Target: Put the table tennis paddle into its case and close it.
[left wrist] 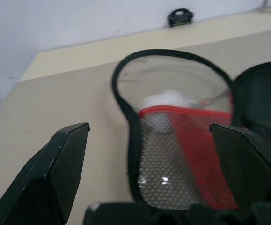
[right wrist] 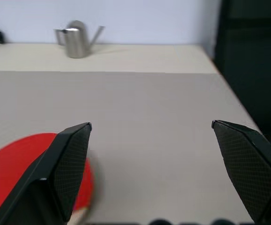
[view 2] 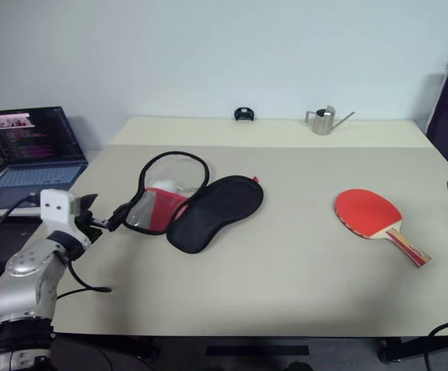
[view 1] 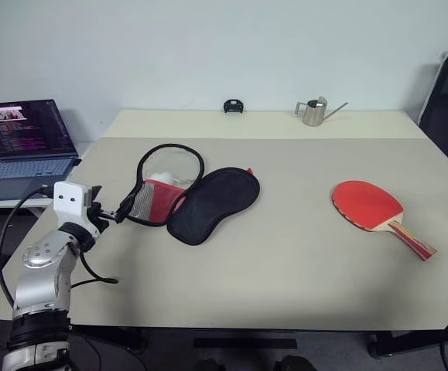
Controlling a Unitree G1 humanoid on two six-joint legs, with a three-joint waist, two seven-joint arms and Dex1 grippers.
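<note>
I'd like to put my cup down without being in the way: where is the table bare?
The widest bare stretch lies between the open black-and-red zip case and the red-faced wooden-handled paddle, and along the whole near edge. The back strip between the small black object and the metal watering can is free too. It's crowded at the left pincer by the case.

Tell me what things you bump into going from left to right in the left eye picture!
Laptop → left gripper → case, lying open → table tennis paddle. At the back of the table, a small black thing comes before the little metal watering can.
</note>
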